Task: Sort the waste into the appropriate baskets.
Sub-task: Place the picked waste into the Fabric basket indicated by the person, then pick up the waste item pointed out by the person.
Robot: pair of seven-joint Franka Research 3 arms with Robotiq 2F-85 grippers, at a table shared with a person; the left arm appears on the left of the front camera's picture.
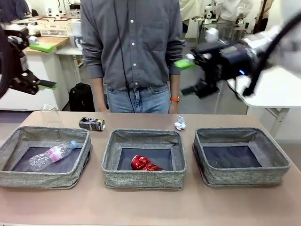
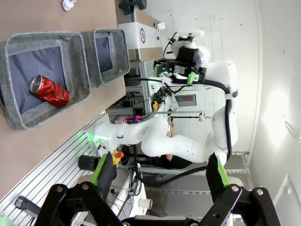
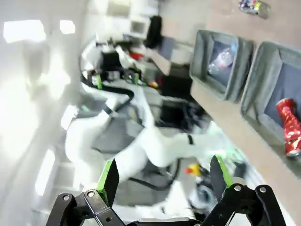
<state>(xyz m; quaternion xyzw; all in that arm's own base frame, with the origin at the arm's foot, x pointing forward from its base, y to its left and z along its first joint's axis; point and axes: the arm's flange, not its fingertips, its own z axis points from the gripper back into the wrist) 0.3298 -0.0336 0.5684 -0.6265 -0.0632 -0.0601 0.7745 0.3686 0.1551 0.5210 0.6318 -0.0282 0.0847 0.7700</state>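
Left gripper (image 1: 44, 66) raised at 9 o'clock, jaws wide, holding nothing; right gripper (image 1: 186, 76) raised at 2 o'clock, likewise wide; bottle (image 1: 52, 154) in left basket (image 1: 44, 178); red can (image 1: 145, 163) in middle basket (image 1: 143, 180); dark can (image 1: 91, 123) at its 11 o'clock, paper wad (image 1: 180, 125) at 1 o'clock, both on table (image 1: 150, 207).

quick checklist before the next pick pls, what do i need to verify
1. Left gripper open, nothing held: ok.
2. Right gripper open, nothing held: ok.
3. Both grippers raised above the baskets: ok.
4. Bottle in left basket, red can in middle basket: ok.
5. All waste binned: not ok; dark can, clear cup and paper wad lie on the table behind the baskets.
6. Person's hand away from the paper wad: not ok, it hangs close behind it.
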